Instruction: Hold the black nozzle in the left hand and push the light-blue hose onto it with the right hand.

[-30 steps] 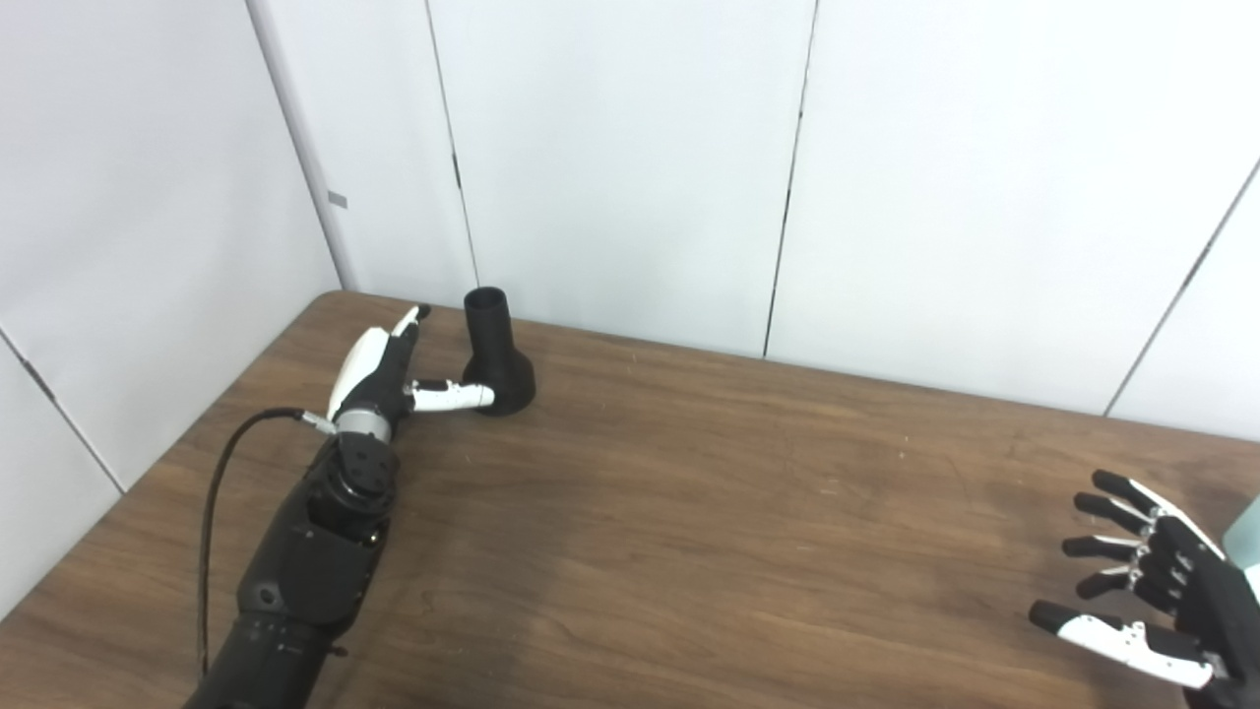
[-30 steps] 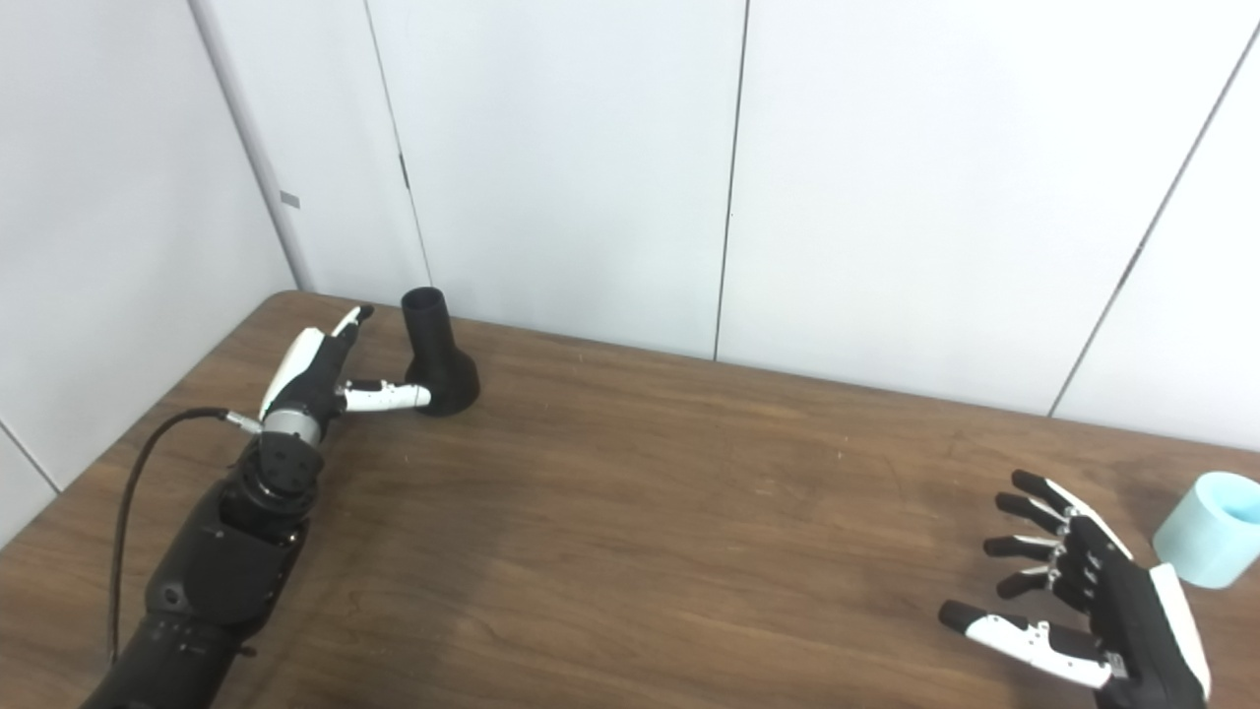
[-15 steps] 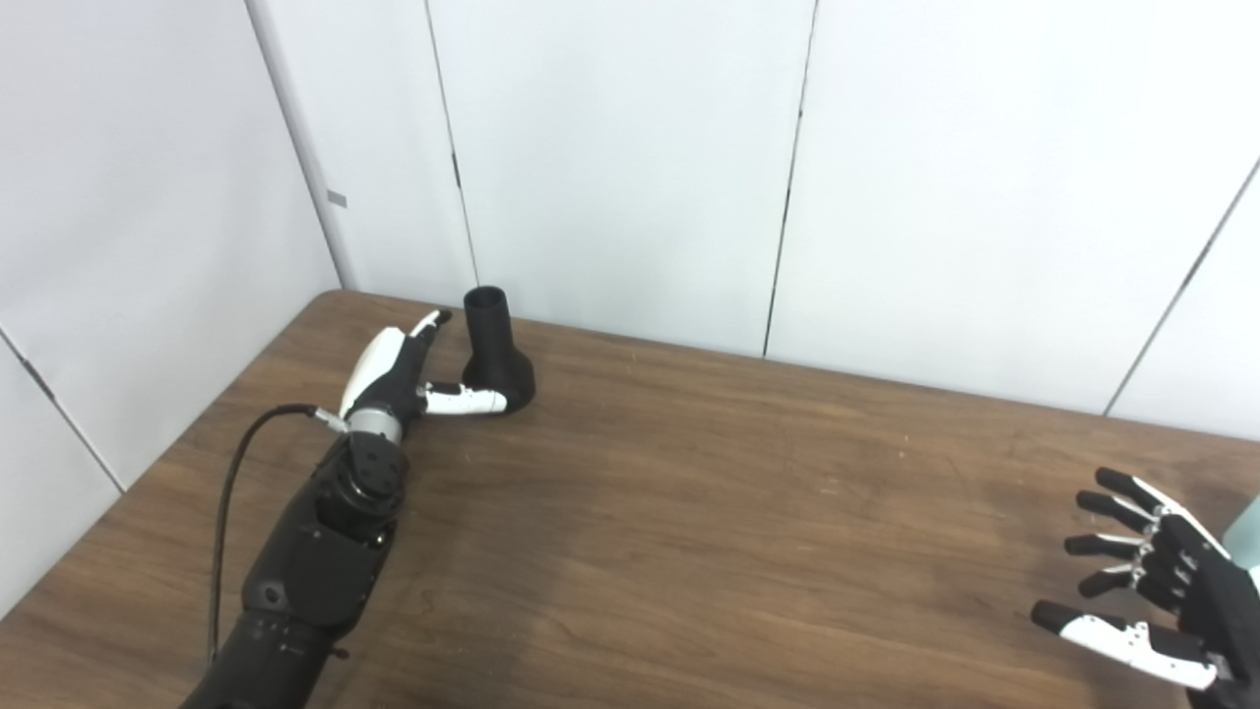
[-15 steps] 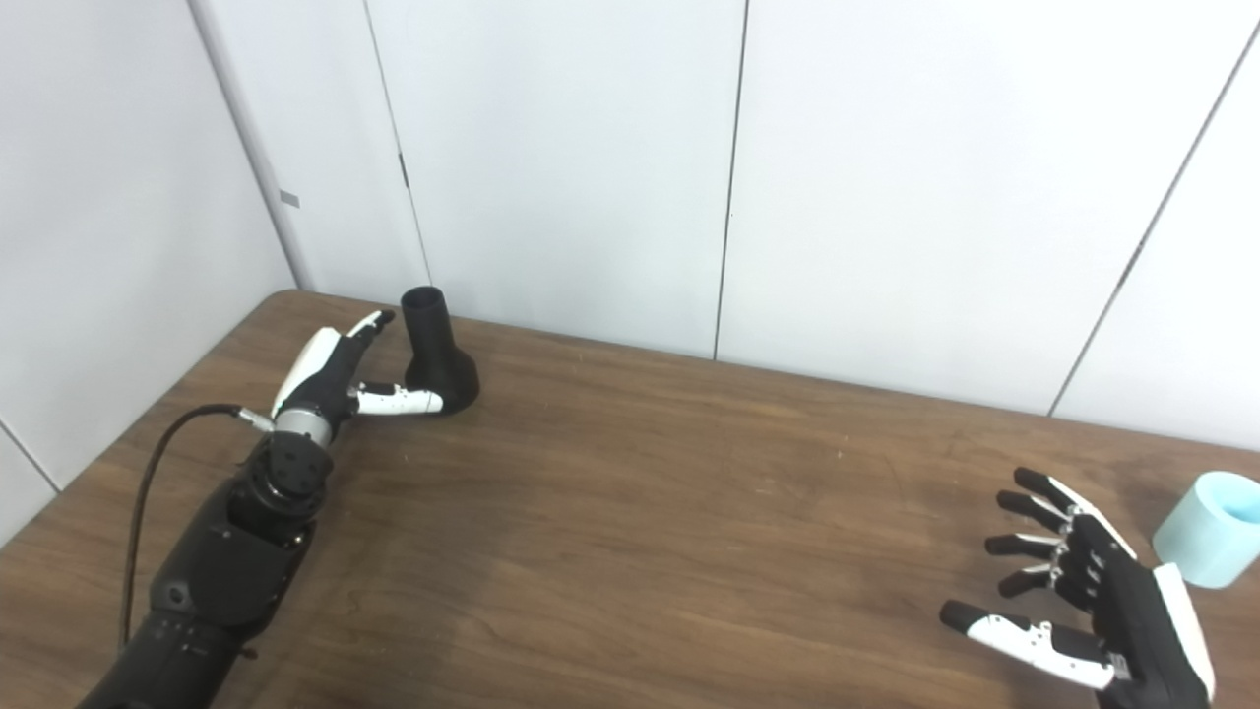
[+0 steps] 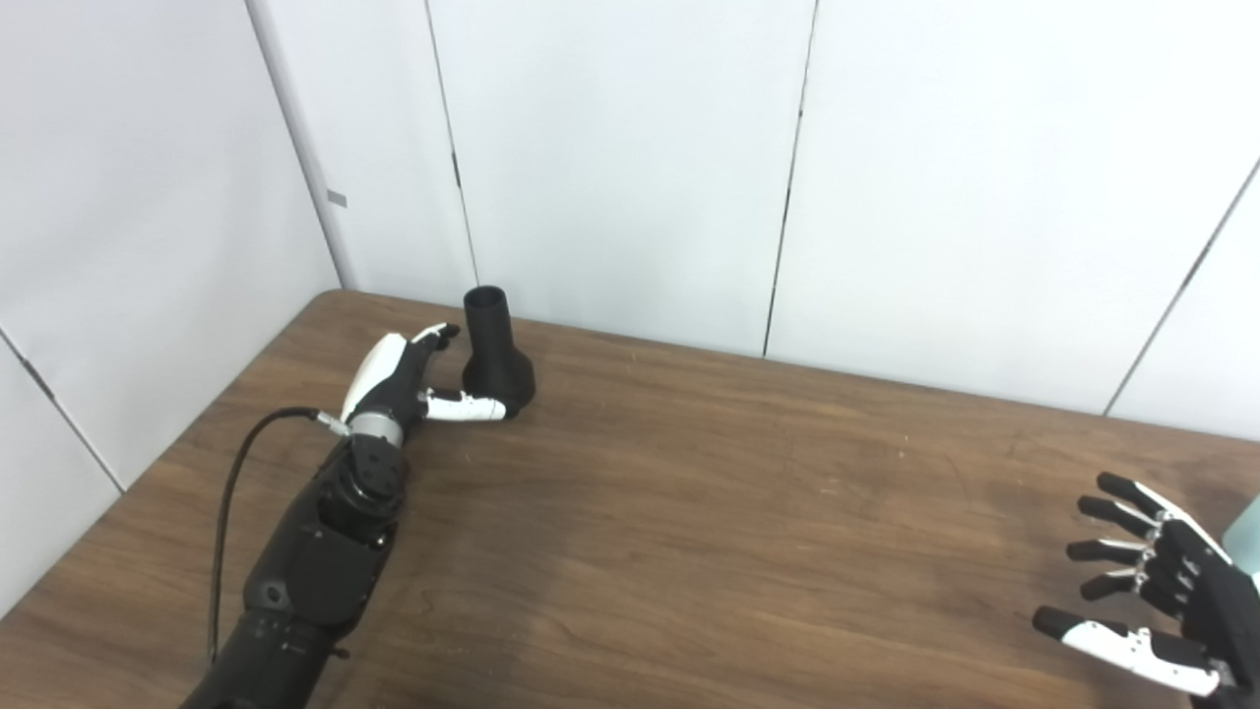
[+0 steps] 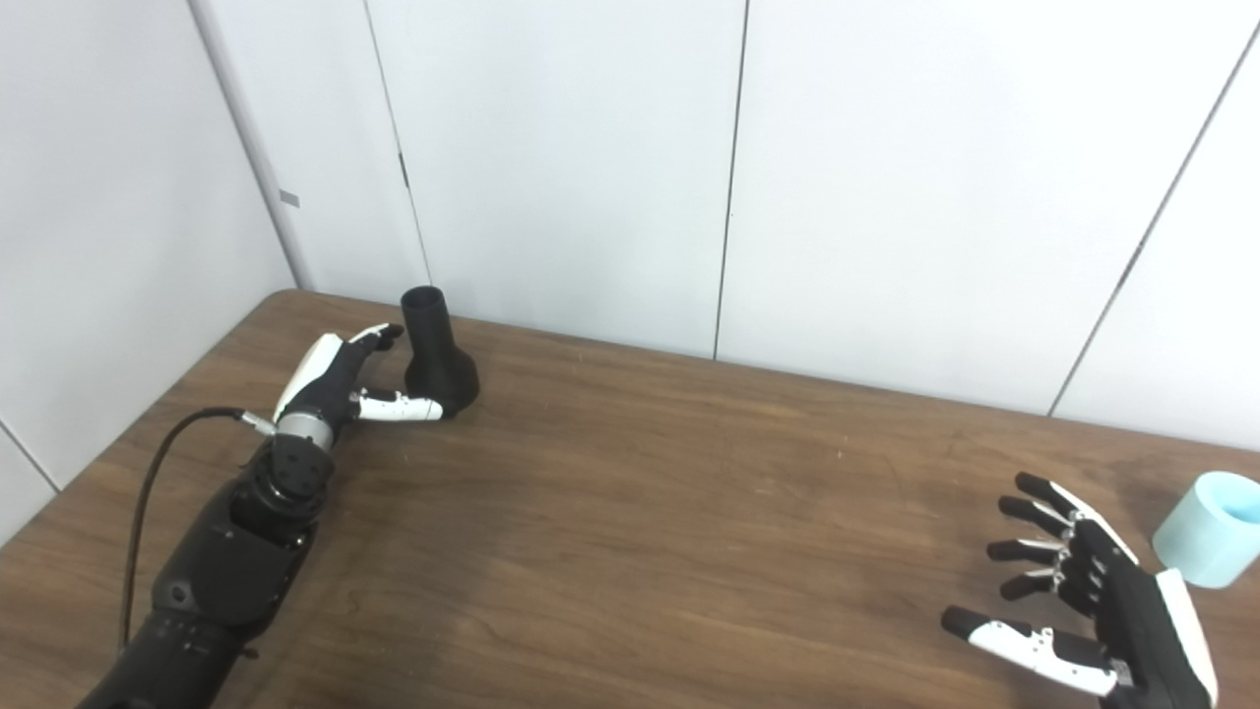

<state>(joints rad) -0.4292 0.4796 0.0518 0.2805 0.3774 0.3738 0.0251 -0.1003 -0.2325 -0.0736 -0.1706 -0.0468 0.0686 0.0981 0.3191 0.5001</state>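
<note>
Black and upright, the nozzle [image 6: 436, 350] stood wide end down at the far left of the brown table [image 6: 630, 512]. Beside it the left hand [image 6: 340, 379] held nothing, fingers apart, thumb reaching across its base. At the near right, the right hand [image 6: 1093, 611] was spread wide, just left of the light-blue hose [image 6: 1209, 527].
</note>
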